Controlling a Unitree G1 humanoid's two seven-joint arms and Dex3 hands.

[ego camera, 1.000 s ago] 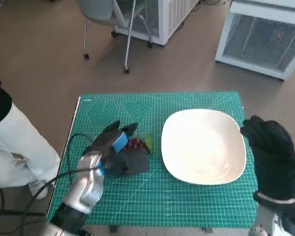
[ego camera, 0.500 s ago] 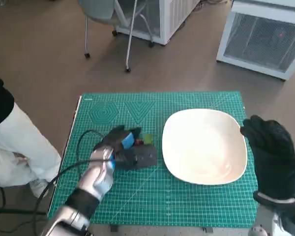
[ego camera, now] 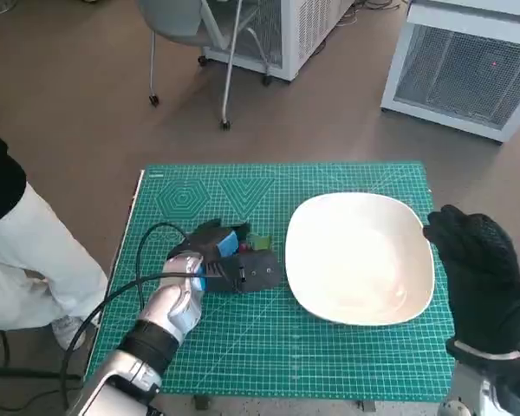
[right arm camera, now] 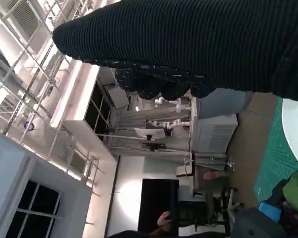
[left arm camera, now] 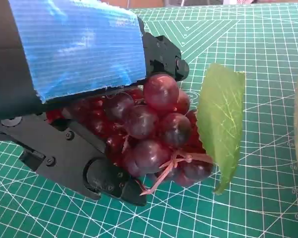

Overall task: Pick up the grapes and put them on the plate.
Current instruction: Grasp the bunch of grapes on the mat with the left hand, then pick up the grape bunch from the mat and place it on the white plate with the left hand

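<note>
Left wrist view: our left hand [left arm camera: 84, 106] grips the grapes [left arm camera: 156, 134] just above the mat, short of the plate [ego camera: 360, 258].
We should lift clear of the rim, keeping the grip firm, before releasing.

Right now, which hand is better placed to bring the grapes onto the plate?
The left hand. It already holds the grapes in its fingers, just beside the plate. The right hand hangs to the right of the plate and holds nothing.
</note>
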